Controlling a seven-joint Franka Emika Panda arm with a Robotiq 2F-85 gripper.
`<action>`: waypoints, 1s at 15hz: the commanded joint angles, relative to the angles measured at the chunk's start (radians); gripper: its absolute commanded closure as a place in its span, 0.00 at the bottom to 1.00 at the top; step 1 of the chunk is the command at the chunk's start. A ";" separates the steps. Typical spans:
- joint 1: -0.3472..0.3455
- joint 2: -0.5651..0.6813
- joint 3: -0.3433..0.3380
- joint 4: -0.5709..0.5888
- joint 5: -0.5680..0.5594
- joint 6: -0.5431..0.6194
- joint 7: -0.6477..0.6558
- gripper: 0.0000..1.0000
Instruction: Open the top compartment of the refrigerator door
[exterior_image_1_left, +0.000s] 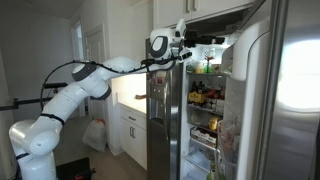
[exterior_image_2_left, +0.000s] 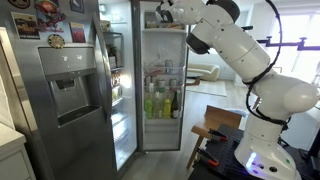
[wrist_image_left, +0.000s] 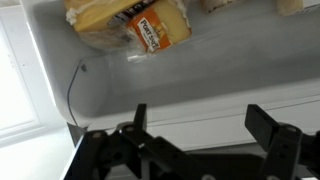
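— Stainless steel takes up most of it. The refrigerator door (exterior_image_2_left: 60, 130) is the tall grey panel at the near left in an exterior view, with picture magnets (exterior_image_2_left: 35, 15) across its top and a dark recess (exterior_image_2_left: 62, 92) in its front.
— Is it shut?
— Yes, it looks shut from either angle. Just right of it is the lit compartment (exterior_image_2_left: 162, 60), with bottles (exterior_image_2_left: 160, 100) lined up on a middle shelf. In an exterior view a second door (exterior_image_1_left: 248, 80) hangs swung out at the right, its white liner facing in.
— And the robot?
— The white arm (exterior_image_2_left: 245, 55) rises from the near right and reaches up and left to the top of that lit compartment. The gripper (exterior_image_2_left: 166, 12) is high at the fridge's upper edge, right of the grey panel's top.
— Holding anything?
— No. In the wrist view the two black fingers (wrist_image_left: 270, 128) are spread wide with nothing between them, only a pale inner wall (wrist_image_left: 200, 75) beyond. Farther back lies an orange and yellow packet (wrist_image_left: 140, 25).
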 joint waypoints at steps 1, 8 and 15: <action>0.001 0.025 0.003 0.014 -0.017 -0.005 0.017 0.00; 0.011 0.130 0.029 0.062 -0.021 -0.010 -0.057 0.00; 0.003 0.231 0.027 0.181 -0.027 -0.214 -0.200 0.00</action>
